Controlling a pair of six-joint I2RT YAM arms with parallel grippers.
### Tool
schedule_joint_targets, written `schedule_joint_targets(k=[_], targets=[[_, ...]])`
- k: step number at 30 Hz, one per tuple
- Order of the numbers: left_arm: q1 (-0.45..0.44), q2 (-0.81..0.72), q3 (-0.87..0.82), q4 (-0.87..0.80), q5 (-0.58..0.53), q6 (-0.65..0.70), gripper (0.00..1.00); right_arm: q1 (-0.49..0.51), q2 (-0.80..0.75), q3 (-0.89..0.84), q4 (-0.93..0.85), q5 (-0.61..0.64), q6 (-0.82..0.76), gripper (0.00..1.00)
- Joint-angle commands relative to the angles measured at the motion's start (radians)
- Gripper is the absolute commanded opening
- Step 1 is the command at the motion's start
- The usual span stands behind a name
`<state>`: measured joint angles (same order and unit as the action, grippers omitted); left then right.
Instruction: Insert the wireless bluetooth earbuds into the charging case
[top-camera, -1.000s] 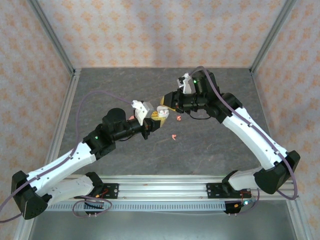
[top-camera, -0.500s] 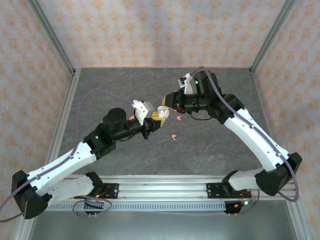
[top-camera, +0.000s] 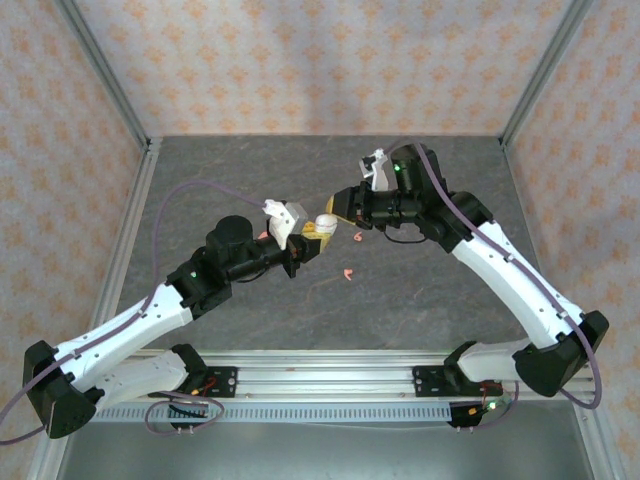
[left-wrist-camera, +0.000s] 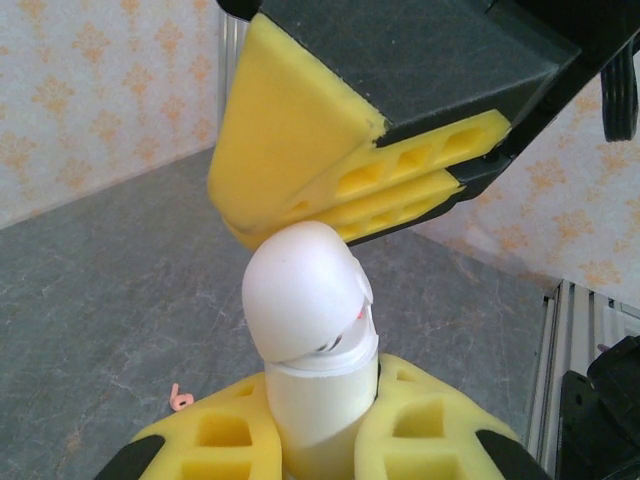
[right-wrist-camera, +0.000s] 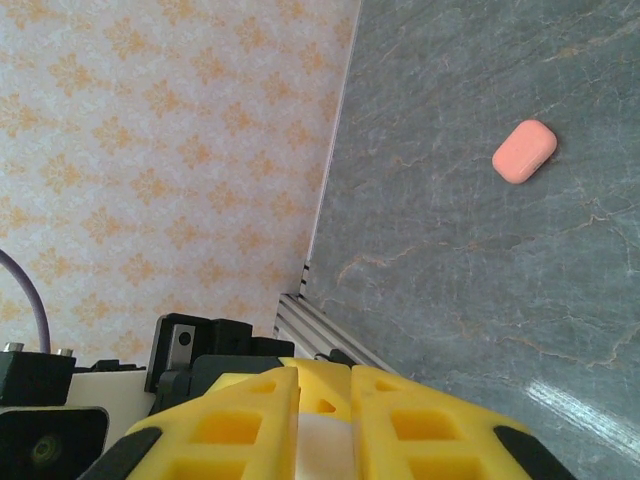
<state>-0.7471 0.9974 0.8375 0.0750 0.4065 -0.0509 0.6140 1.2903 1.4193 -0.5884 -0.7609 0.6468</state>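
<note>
The white charging case (left-wrist-camera: 315, 360) stands upright in your left end effector (left-wrist-camera: 318, 420), which is clenched on the case's lower body and holds it clear of the worktop (left-wrist-camera: 100, 290). Its rounded lid (left-wrist-camera: 300, 285) sits tipped rather than seated. Your right end effector (left-wrist-camera: 345, 195) bears on the crown of the lid from above.

The step looks like pressing the lid home. Push down along the case's own axis, straight toward the left end effector. A sideways shove could lever the case out of the grip. Hold the left clamp firm and let the right one do the travelling, slowly, until the seam closes evenly all round.

One coral earbud (top-camera: 357, 237) lies loose on the worktop just beside the right end effector, on the side toward the arm bases. A second coral earbud (top-camera: 346, 274) lies farther out the same way. A pink case (right-wrist-camera: 524, 151) rests on the worktop well apart from the right end effector.

The lid hides whether any earbuds are seated inside the white case. The right jaws stand close together, but you cannot tell whether they pinch anything. The white showing between them in the right wrist view may be the lid or something held.
</note>
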Motion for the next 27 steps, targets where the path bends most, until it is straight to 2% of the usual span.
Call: schedule_joint_targets(k=[1,27], targets=[[-0.003,-0.011,0.026,0.028,-0.021,-0.004,0.0,0.004,-0.026,-0.033,0.026,-0.034,0.026,0.21],[-0.002,0.054,0.116,0.044,-0.011,-0.106,0.0,0.034,-0.075,-0.127,-0.012,0.044,-0.002,0.18]])
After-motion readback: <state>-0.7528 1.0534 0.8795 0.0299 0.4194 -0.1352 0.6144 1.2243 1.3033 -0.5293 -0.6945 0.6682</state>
